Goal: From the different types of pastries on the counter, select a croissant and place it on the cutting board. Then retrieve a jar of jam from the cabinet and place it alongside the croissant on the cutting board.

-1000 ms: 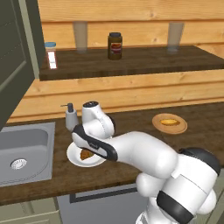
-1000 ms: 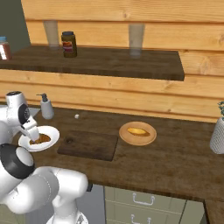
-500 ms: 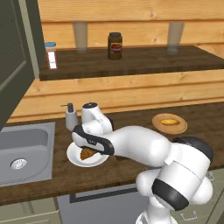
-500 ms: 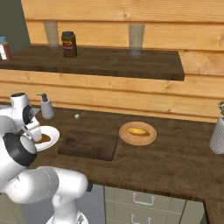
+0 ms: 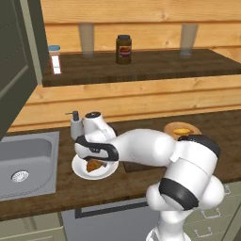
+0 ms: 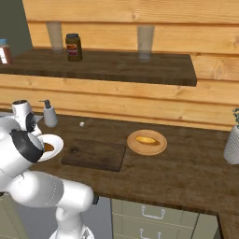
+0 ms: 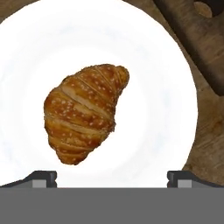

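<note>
Croissant [image 5: 94, 165] sits on a white plate [image 5: 80, 170] left of centre on the worktop [image 5: 56, 190] under the arm, cutting board [image 6: 95, 154] lies centre-left in the right base view, and the claw [image 7: 112, 177] hangs wide above it, best lowered straight to straddle its middle

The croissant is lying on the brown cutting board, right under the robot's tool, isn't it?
Not quite. The croissant is under the tool, but it lies on the white plate, as the hand view shows. The cutting board sits beside the plate.
</note>
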### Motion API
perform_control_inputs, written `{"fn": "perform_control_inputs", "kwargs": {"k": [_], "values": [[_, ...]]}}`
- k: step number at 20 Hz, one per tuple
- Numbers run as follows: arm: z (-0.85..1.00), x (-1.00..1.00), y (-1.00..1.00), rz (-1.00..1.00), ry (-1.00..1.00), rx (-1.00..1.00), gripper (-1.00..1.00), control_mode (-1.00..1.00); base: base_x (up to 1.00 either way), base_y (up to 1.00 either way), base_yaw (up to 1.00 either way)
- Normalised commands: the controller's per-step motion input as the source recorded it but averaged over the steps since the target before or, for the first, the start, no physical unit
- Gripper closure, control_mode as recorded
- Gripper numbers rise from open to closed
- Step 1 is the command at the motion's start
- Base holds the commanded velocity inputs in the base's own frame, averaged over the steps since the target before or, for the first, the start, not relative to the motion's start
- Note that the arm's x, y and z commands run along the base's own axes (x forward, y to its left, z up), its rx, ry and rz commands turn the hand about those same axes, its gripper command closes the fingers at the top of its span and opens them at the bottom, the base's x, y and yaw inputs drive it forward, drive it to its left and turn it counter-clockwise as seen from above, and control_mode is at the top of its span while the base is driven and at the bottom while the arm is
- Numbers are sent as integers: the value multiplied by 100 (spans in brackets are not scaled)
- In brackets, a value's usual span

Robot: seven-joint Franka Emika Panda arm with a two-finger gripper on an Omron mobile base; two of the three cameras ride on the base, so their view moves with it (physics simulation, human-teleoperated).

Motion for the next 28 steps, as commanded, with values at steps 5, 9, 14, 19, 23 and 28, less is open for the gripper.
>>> {"fn": "perform_control_inputs", "kwargs": {"k": [5,9,14,19,23,28], "values": [[-18,16,14,-2,4,0,-100,-100,0,0,0],[-2,22,0,-2,1,0,-100,-100,0,0,0],[-9,18,0,-1,1,0,-100,-100,0,0,0],[-13,5,0,0,1,0,-100,-100,0,0,0],[-19,0,0,-1,5,0,-100,-100,0,0,0],[-13,0,0,-1,3,0,-100,-100,0,0,0]]}}
